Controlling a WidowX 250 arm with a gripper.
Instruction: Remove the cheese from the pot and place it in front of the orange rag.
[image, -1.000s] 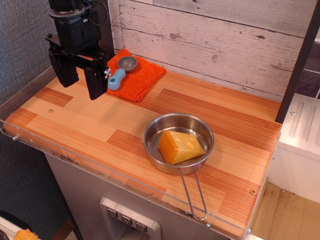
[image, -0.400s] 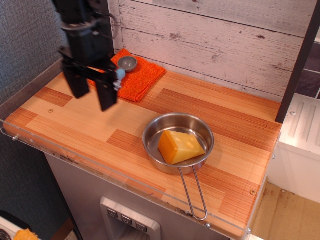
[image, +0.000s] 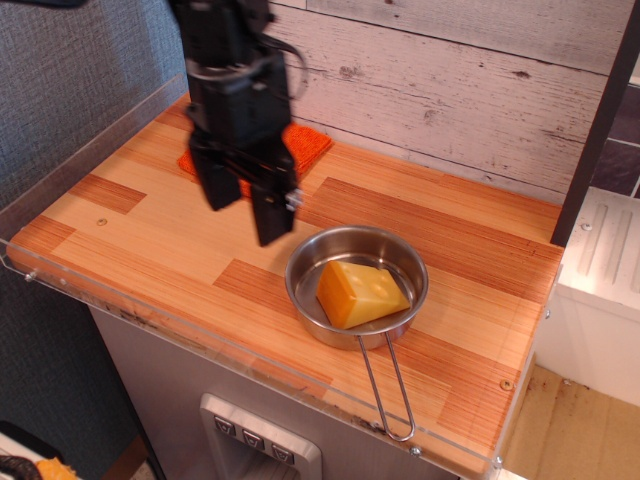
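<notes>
nearest the camera, the pot (image: 356, 284) sits on the front half of the worktop (image: 150, 245), its wire handle reaching toward the front edge, and the cheese (image: 360, 293) lies inside it on the pan floor, untouched and exactly where it was a second ago. what has changed is the arm: over the last second it has swung from the back left corner, above the orange rag (image: 305, 145), rightward and forward, so the gripper (image: 244, 205) now hangs just left of the pot's rim. that reads as the approach leg of the pick, with the grasp itself not yet begun. the two dark fingers (image: 272, 210) point down and stand apart, holding nothing, still clear of the rim and above the worktop. the arm's body rises straight up behind them and now hides most of the rag; only its right corner and a sliver at the left show against the plank wall.
</notes>
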